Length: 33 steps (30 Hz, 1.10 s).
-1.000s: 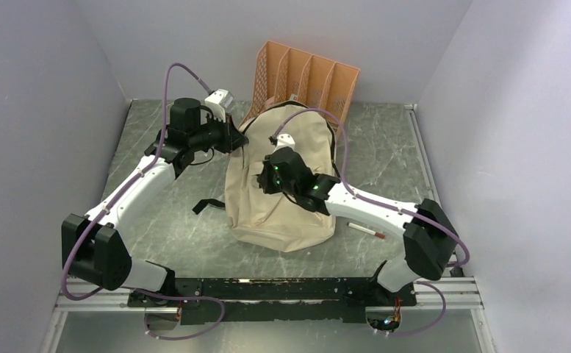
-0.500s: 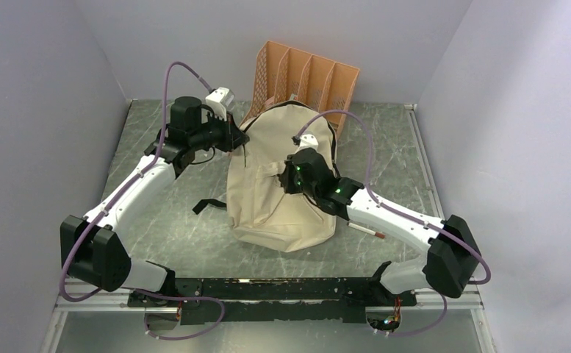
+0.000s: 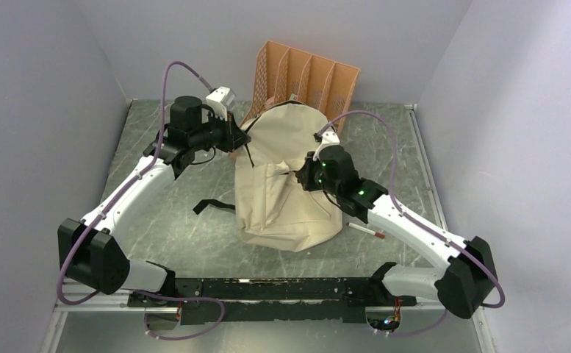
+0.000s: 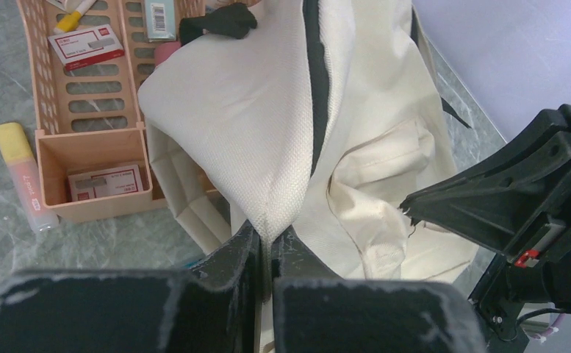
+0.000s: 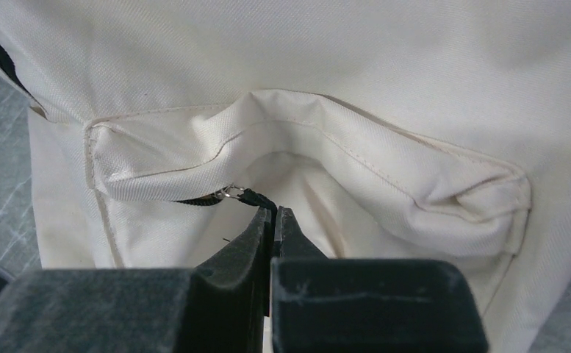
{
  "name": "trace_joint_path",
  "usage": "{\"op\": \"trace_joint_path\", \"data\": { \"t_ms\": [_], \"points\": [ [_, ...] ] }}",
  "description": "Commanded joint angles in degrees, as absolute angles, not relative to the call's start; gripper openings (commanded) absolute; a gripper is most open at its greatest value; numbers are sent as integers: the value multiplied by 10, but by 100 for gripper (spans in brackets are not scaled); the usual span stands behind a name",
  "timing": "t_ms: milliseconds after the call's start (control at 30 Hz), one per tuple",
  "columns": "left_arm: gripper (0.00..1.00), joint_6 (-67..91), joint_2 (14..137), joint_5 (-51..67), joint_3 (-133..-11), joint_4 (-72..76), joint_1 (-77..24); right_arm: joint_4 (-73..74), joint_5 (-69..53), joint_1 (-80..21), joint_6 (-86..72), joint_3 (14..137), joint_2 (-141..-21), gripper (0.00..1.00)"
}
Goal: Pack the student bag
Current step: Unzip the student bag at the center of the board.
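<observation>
1. Middle of the top view, on the table (image 3: 194, 243): student bag (image 3: 267, 209), cream fabric, top end toward the orange file organizer (image 3: 306, 76) at upper centre.
2. Inside the organizer's compartments, visible from the left wrist alone: red-and-white labelled boxes (image 4: 85, 45), with another in the nearest cell.
3. Bag's interior hidden in every view; only a dark zipper line (image 4: 315, 73) down its upper part.
4. Left tool (image 4: 267, 246), lower centre of its own view: clenched on a raised fold of the bag's cream fabric.
5. Right tool (image 5: 273, 220): pinched tight on the dark zipper pull (image 5: 256, 200) under the flap of the front pocket (image 5: 304, 147).
6. Left wrist only: yellow-capped pink stick (image 4: 26, 175) on the table just beside the organizer, at the frame's left edge.
7. Top view only: pen (image 3: 367, 231) on the table right of the bag, and a black strap (image 3: 212, 207) trailing out at the bag's left.
</observation>
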<state>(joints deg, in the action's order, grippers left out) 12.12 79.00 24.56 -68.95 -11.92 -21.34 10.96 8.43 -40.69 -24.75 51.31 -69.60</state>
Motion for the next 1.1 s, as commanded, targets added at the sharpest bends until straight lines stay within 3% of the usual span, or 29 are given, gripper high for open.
{"op": "trace_joint_path", "data": {
  "t_ms": [0, 100, 333, 467, 667, 867, 1067],
  "points": [
    [5, 122, 755, 225, -724, -61, -202, 160, 111, -364, -209, 485, -651, 0],
    [6, 117, 759, 248, -718, -59, -202, 125, 47, -363, -208, 472, -629, 0],
    [60, 95, 731, 241, -680, -92, -203, 13, -96, -363, -256, 467, -653, 0],
    [81, 90, 677, 190, -662, -122, -203, -9, -114, -363, -263, 486, -696, 0],
    [89, 157, 628, 218, -608, -119, -221, -46, -152, -363, -270, 499, -742, 0],
    [79, 104, 634, 166, -567, -130, -302, -75, -210, -363, -281, 505, -761, 0],
    [80, -34, 637, 165, -551, -138, -313, -62, -218, -363, -271, 516, -750, 0]
  ]
}}
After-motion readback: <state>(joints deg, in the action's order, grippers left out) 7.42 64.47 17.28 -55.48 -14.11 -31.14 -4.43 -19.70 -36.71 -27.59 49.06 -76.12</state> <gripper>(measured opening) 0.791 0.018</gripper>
